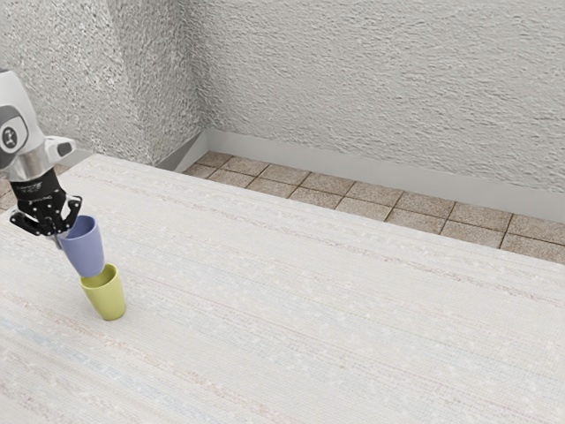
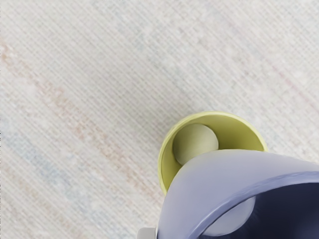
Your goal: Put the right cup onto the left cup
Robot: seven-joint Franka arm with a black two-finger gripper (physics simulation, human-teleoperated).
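In the exterior view my gripper (image 1: pixel 60 233) is at the left, shut on the blue-purple cup (image 1: pixel 86 249), at the side of the cup near its rim. This cup hangs mouth up, slightly tilted, its base at the near-side mouth of the yellow-green cup (image 1: pixel 108 296), which stands upright on the table. Whether the two cups touch, I cannot tell. In the wrist view the blue-purple cup (image 2: pixel 219 172) covers part of the yellow-green cup (image 2: pixel 174 144), whose inner floor still shows in part. A grey fingertip (image 2: pixel 147 233) lies beside the blue-purple cup's wall.
The pale, streaked table (image 1: pixel 309 309) spreads toward the exterior view's right. Beyond its far edge lie a tiled floor (image 1: pixel 353 208) and rough grey-white walls (image 1: pixel 380 88).
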